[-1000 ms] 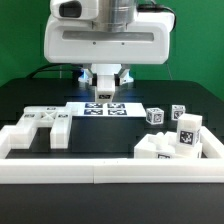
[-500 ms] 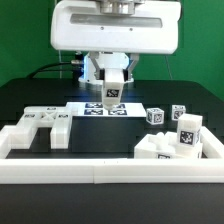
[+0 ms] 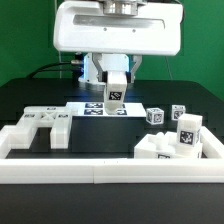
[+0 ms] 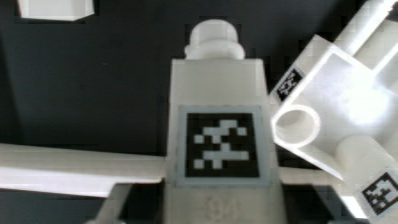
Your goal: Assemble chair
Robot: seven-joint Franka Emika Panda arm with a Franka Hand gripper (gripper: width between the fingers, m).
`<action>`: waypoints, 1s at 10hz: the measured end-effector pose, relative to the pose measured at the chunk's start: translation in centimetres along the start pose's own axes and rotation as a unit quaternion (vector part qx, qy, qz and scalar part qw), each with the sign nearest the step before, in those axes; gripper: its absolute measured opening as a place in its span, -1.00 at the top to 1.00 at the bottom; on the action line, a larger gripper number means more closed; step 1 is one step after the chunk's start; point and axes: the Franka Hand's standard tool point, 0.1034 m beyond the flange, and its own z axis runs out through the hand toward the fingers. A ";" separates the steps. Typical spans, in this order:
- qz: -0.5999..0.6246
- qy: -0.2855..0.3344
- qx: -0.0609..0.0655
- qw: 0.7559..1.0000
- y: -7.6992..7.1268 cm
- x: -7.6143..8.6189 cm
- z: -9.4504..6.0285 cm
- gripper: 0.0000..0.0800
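Observation:
My gripper (image 3: 115, 76) is shut on a white chair leg (image 3: 115, 94) with a black-and-white tag, and holds it upright above the marker board (image 3: 92, 109). In the wrist view the leg (image 4: 226, 110) runs away from the gripper (image 4: 224, 206) and ends in a round peg. Other chair parts lie on the black table: a slotted panel (image 3: 40, 128) at the exterior view's left, and two small tagged cubes (image 3: 155, 116), a tagged block (image 3: 188, 130) and a larger part (image 3: 163, 149) at its right. The wrist view shows a part with a round hole (image 4: 334, 105).
A long white border rail (image 3: 110, 171) runs along the front of the table and turns up at both ends. It also shows in the wrist view (image 4: 71, 165). Another white part (image 4: 54, 8) lies at the wrist picture's edge.
The gripper has stayed at about the same height with the tagged leg in it. The leg now hangs in full sight and has shifted slightly toward the exterior view's right.

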 end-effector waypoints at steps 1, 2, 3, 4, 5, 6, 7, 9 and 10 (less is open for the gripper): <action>0.002 -0.001 0.002 1.000 -0.5 0.2 0.2 0.27; 0.004 -0.001 0.005 1.000 -1.7 1.0 0.3 0.27; 0.006 0.001 0.013 1.000 -2.9 2.4 0.1 0.27; -0.004 0.011 0.020 1.000 -3.3 3.7 0.0 0.27; -0.005 0.012 0.021 1.000 -3.4 3.9 -0.1 0.27; -0.004 0.012 0.021 1.000 -3.4 3.8 0.0 0.27; -0.004 0.022 0.019 1.000 -3.3 3.9 0.0 0.27; -0.005 0.065 0.008 0.998 -2.8 4.5 0.0 0.27; -0.003 0.108 0.000 0.994 -2.5 4.4 0.2 0.27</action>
